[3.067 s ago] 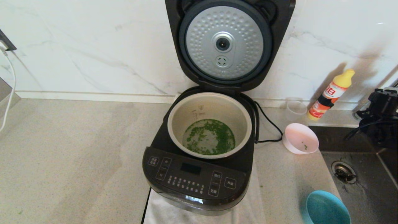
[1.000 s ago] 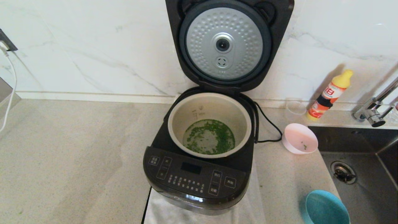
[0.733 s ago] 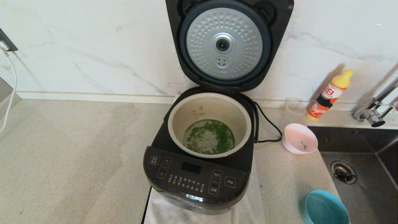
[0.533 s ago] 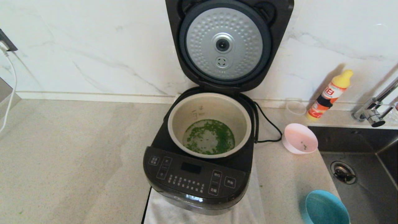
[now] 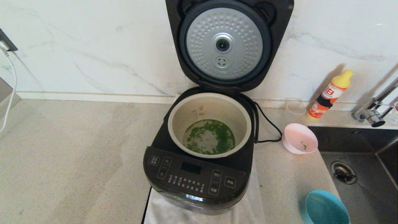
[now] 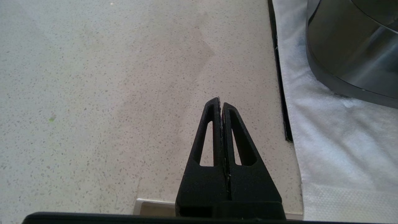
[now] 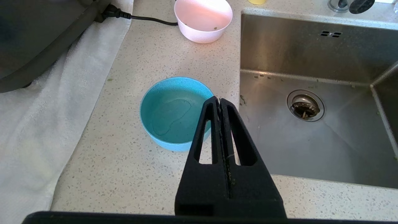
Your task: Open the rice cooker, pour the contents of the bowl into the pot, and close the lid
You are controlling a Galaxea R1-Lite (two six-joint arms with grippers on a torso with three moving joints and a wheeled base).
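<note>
- The rice cooker point(image 5: 199, 161), glossy black, stands on a white cloth point(image 5: 248, 208) on the speckled countertop point(image 5: 77, 155), its control panel facing the robot.
- The lid point(image 5: 229, 43) stands raised on its hinge against the marble wall, its dimpled silver underside turned toward the camera.
- The pot point(image 5: 210, 124), cream-beige, sits in the cooker body; green bits point(image 5: 209, 137) lie spread over its bottom.
- The bowl point(image 5: 300, 138), pale pink, rests upright on the countertop to the right of the cooker, just beside the sink point(image 5: 357, 174); only a few green specks show inside it.
- A black power cord point(image 5: 269, 124) runs from the cooker's right side toward the bowl.
- A blue bowl point(image 5: 326, 208) sits nearer the robot, at the sink's edge; an orange bottle point(image 5: 329, 95) with a yellow cap stands by the wall.
- The left gripper point(image 6: 220, 101) is over bare countertop to the left of the cloth, fingers pressed together, holding nothing.
- The right gripper point(image 7: 217, 100) is above the blue bowl's rim near the sink edge, fingers likewise closed and empty. Neither gripper appears in the head view.
</note>
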